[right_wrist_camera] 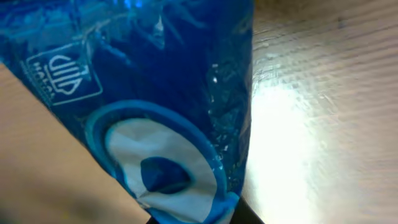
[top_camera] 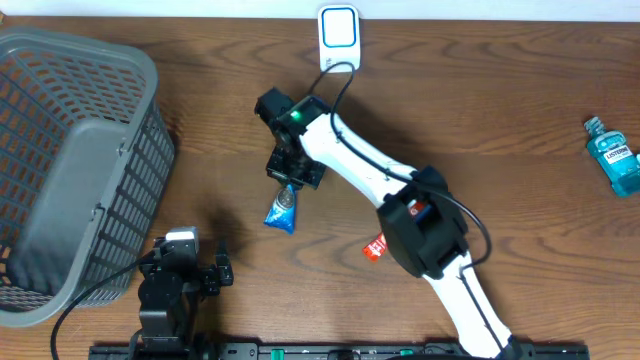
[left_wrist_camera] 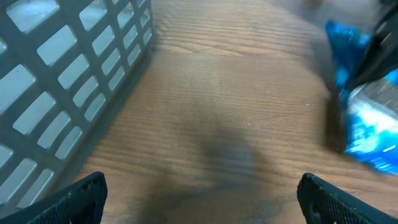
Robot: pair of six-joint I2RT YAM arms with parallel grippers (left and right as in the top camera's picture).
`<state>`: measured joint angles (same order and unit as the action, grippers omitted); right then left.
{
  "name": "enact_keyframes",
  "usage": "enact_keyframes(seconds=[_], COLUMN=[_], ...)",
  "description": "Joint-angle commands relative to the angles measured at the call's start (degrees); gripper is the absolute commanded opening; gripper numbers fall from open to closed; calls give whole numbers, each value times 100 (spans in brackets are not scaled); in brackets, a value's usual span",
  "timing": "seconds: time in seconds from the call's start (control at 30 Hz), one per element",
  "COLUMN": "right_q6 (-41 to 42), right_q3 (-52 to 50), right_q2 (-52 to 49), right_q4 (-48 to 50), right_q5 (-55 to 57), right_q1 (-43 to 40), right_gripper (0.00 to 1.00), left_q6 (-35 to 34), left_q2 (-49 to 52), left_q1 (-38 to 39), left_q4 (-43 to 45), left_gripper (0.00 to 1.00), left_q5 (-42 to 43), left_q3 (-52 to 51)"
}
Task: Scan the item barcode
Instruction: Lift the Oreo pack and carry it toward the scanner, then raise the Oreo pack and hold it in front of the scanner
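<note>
Blue crinkly plastic packet [top_camera: 283, 210]: you will find it at the table's middle, just below the right gripper [top_camera: 290, 185]. That gripper is clamped on the packet's middle, jaws closed tight. One end of the packet trails toward the table's near edge. Whether its lower end touches the wood cannot be told. In the right wrist view the packet [right_wrist_camera: 155, 124] fills about half the frame. It shows a white oval ringed in paler blue and a small white-outlined logo box at upper left.

Item, right arm: white links and a black joint housing [top_camera: 425, 235], reaching from the near edge diagonally to the packet.

Item, small red-and-white thing [top_camera: 375, 247]: it lies beside that black housing, partly hidden by it; its kind cannot be told.

Item, white flat scanner unit with a blue-outlined square face [top_camera: 339, 32]: it stands at the far edge, beyond the right gripper and apart from the packet. The gripper and arm lie between the two.

Item, left gripper [top_camera: 215, 272]: jaws spread fully, grasping nothing. It sits low at the near edge, by the basket's corner. In its own view the two dark fingertips [left_wrist_camera: 81, 196] frame bare wood, with the packet [left_wrist_camera: 367, 124] blurred at the right edge.

Item, grey plastic lattice basket [top_camera: 140, 170]: it sits at the table's left end, well apart from the packet.

Item, teal clear mouthwash bottle [top_camera: 612, 155]: it lies flat at the far right, well apart from everything else.

Surface: brown wood-grain table [top_camera: 500, 120], with a bright glare patch in the right wrist view.
</note>
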<state>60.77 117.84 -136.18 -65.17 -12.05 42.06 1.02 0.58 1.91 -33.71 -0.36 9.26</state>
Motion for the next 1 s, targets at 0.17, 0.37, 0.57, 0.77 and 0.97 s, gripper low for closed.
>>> enact_keyframes(seconds=[0.17,0.37,0.57,0.77,0.97], right_q6=[-3226,-4782,-7187,-7375,-4951], right_q3=[61,48,-1147,-2706,-3589], right_q2=[2111,2378,2114,2063,2063], right_q4=[-83,109,221,761,1051], right_q5=[-1471,-3932,-7337,-7737,-7737], right_q1=[-337,-1071,-1980,-2175,-2179], right_gripper=[1,1,1,1,1], left_q6=[-90,-90,-90,-90,-90], left_q2=[-31,-31,-31,-31,-31], left_q1=[-24,-24,-24,-24,-24], left_q4=[-74,-74,-74,-74,-74], left_gripper=[98,98,98,98,98], left_q5=[-70,-68,-70,-70,-70], left_q3=[-46,-46,-46,-46,-46])
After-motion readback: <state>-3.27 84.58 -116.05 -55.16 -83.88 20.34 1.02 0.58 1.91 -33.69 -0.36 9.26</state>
